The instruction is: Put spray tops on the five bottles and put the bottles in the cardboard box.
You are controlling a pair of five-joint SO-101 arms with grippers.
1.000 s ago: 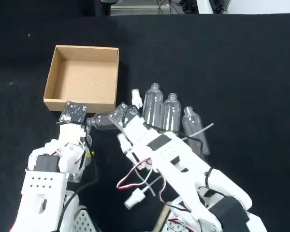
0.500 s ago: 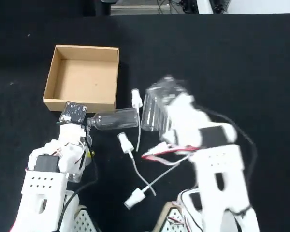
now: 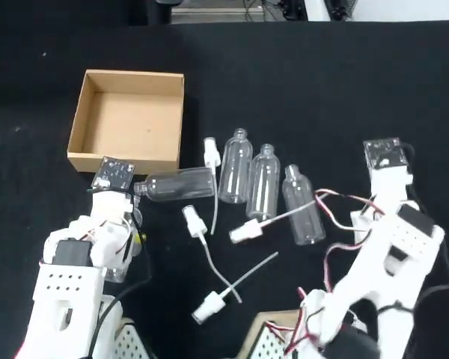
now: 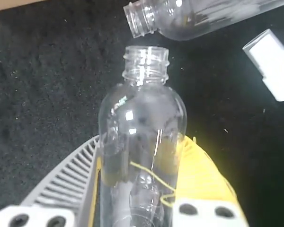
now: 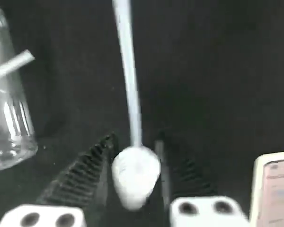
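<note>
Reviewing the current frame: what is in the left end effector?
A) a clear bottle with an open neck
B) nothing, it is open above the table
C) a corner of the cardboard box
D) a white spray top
A: in the left wrist view the left end effector is closed around a clear bottle whose threaded neck is open and uncapped.
</note>
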